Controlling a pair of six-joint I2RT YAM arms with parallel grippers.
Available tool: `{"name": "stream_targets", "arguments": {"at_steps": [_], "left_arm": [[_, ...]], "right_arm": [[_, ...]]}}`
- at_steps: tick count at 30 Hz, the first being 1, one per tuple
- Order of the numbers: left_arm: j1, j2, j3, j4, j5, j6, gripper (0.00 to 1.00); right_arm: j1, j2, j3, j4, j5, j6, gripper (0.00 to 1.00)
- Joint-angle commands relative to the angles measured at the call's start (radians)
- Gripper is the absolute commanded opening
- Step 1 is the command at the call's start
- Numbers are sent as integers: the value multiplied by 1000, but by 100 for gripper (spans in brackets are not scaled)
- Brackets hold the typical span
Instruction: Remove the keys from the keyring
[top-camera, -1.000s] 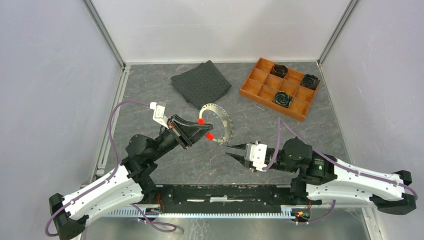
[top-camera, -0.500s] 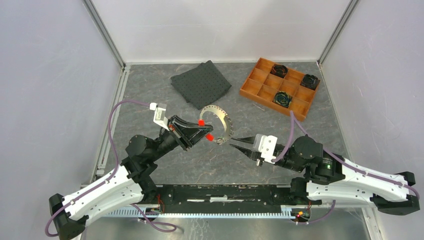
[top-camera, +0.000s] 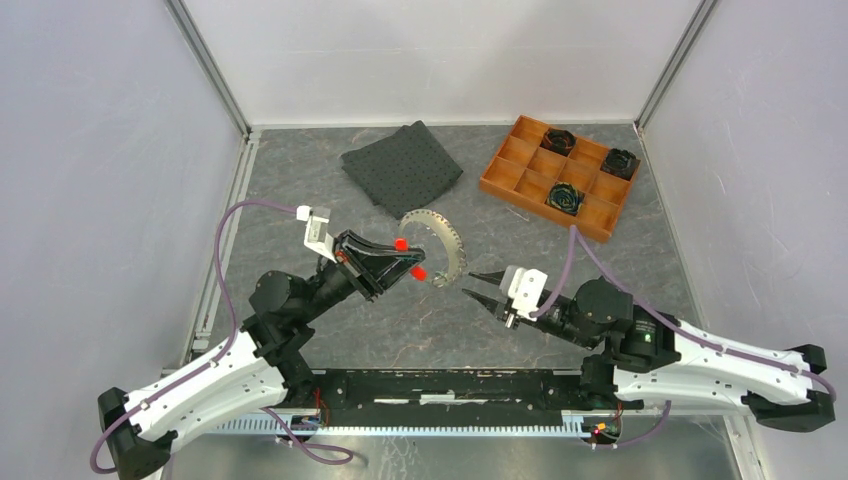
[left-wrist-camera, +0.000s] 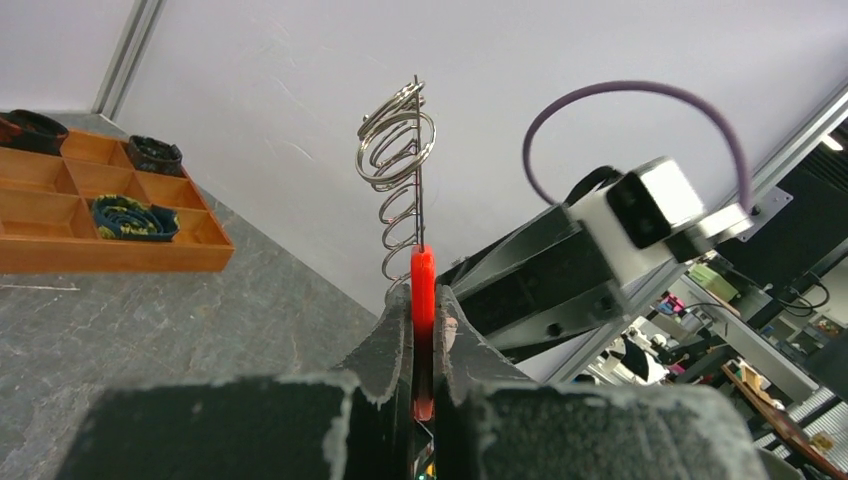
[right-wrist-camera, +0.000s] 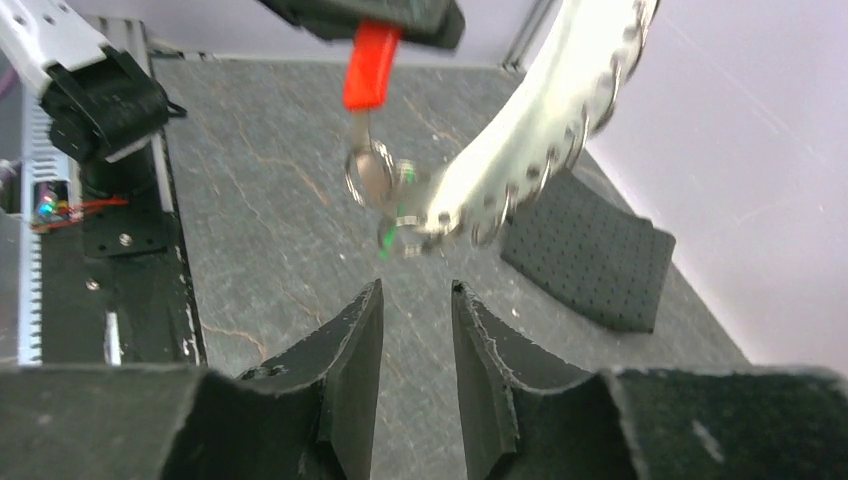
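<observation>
The red grip of the metal keyring is clenched between the left fingers. The grey metal wire keyring, threaded on a perforated metal band, is carried by that grip above the grey marbled surface. The right fingers are parted and empty, near the keyring. A blurred green key head is seen there.
</observation>
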Motion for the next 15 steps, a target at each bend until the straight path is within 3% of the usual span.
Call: {"name": "stream_targets", "arguments": {"at_steps": [1,7,11,15], "left_arm": [[2,-7,28,107,15,6,2],[1,15,-19,294,-16,-112,2],[2,48,-48,449,-16,-186,2],[2,89,-38,546,34,-184,2]], "right_arm": [[1,-43,-99,127,117,79,41],[0,-141,-350,498,104,161,58],[1,-198,-472,755,91,172,59],[-1,-157,-457,868,74,170,51]]}}
